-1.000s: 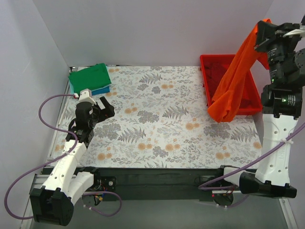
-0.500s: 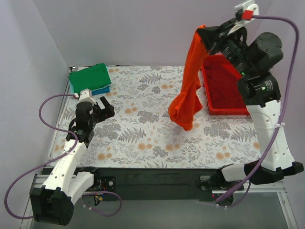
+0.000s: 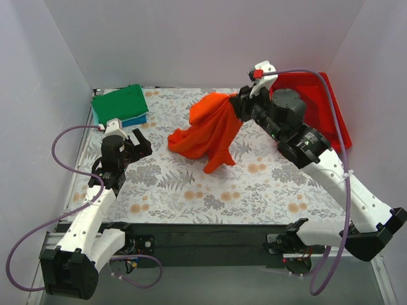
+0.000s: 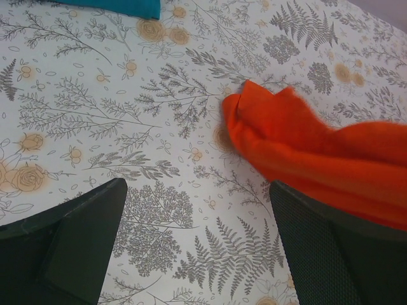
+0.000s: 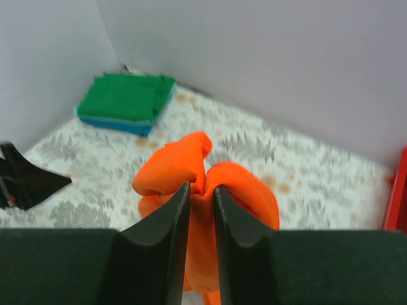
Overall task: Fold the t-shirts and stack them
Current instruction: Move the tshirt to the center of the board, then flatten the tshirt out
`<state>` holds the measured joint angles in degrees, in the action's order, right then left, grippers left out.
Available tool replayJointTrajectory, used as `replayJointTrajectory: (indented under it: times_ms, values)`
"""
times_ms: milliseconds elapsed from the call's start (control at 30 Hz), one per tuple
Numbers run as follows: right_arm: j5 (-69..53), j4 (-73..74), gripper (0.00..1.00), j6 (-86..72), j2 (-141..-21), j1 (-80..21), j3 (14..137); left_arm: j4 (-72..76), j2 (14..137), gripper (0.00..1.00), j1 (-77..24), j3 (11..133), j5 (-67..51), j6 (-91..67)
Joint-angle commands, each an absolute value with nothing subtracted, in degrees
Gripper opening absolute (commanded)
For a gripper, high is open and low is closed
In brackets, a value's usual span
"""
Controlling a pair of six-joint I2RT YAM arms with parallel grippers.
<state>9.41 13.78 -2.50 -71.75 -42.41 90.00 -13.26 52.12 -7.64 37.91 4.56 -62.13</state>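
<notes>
My right gripper [image 3: 240,105] is shut on a bunched part of the bright orange-red t-shirt [image 3: 208,130], which trails down and lies crumpled on the middle of the table. In the right wrist view the cloth [image 5: 191,166] is pinched between my fingers. A folded green t-shirt [image 3: 119,103] lies on a folded blue one [image 3: 135,120] at the far left corner. My left gripper [image 3: 141,141] is open and empty, low over the table left of the orange shirt [image 4: 305,149]. The dark red shirt is partly in view in the red bin.
A red plastic bin [image 3: 327,105] stands at the far right, mostly hidden behind my right arm. The table has a floral patterned cover [image 3: 191,190]. Grey walls close in on three sides.
My right arm has swung left and down from over the bin, carrying the orange-red shirt from hanging high to trailing on the table's middle. The left arm has not moved.
</notes>
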Motion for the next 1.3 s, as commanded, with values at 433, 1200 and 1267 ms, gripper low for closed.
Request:
replayJointTrajectory:
  times_ms: [433,1200,1267]
  values:
    - [24.18,12.66,0.83,-22.94,-55.02,-40.17,43.7,-20.74,52.29,0.91,-32.59,36.92,19.42,-70.65]
    - [9.32,8.17,0.76,-25.4,-53.88,-38.06,30.85,-11.08,74.95,0.79,-25.85,43.14,17.49,-90.97]
    - [8.53,7.74,0.76,-26.01,-53.27,-37.97,29.8,-10.02,76.81,0.76,-24.87,44.47,16.79,-90.44]
